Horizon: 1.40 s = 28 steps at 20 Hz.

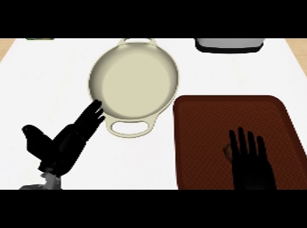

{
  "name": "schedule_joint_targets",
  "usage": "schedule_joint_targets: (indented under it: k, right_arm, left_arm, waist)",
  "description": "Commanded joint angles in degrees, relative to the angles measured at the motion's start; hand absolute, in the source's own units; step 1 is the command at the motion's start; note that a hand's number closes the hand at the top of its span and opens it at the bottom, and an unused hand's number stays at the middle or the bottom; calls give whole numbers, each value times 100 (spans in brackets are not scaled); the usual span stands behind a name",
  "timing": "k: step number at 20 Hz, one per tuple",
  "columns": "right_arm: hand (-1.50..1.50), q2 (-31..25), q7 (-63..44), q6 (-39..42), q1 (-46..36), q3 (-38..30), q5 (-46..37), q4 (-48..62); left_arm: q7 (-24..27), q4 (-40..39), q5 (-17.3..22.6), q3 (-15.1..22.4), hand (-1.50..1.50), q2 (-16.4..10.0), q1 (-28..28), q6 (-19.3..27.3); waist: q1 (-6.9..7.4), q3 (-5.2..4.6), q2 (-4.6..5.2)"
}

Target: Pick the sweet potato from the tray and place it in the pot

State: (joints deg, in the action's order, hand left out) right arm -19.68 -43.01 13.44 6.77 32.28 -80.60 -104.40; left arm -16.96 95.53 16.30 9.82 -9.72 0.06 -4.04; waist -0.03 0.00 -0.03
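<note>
Head view, sweet potato point(227, 152) mostly hidden under right robot hand point(251, 158)

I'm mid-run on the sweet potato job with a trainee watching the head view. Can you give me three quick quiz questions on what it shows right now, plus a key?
1. True or false: the sweet potato already lies in the pot.
2. Multiple choice: the right hand, fingers straight, is above: A the tray; B the pot; C neither.
3. Fill in: the left hand rests open, fingers up, beside the pot's lower ____ side as seen in the view.

Key
1. False. The pot is empty, and only a small brown bit of the sweet potato shows on the tray, at the right hand's edge.
2. A.
3. left.
</note>
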Motion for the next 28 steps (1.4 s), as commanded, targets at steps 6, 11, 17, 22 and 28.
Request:
schedule_joint_targets:
  k: [6,11,17,22,28]
  right_arm:
    - [-150,294,393,-285,-204,-397,-139,794]
    - [-150,265,648,-516,-77,-614,-236,1018]
    - [150,316,1415,-790,-210,-584,135,1583]
    - [150,219,1861,-921,-470,-879,140,1755]
    - [150,841,1784,-142,-561,-733,651,1241]
  left_arm:
    - [298,-203,-351,-38,0,197,222,-137]
    - [5,134,-291,-55,0,291,181,-217]
    - [-29,-149,-1,-485,0,46,15,-510]
    - [34,47,-438,-73,0,445,146,-221]
    - [-365,-111,-179,-431,0,305,-385,-263]
  waist:
    - [11,0,2]
    - [7,0,1]
    - [20,1,10]
    - [20,1,5]
    - [13,0,17]
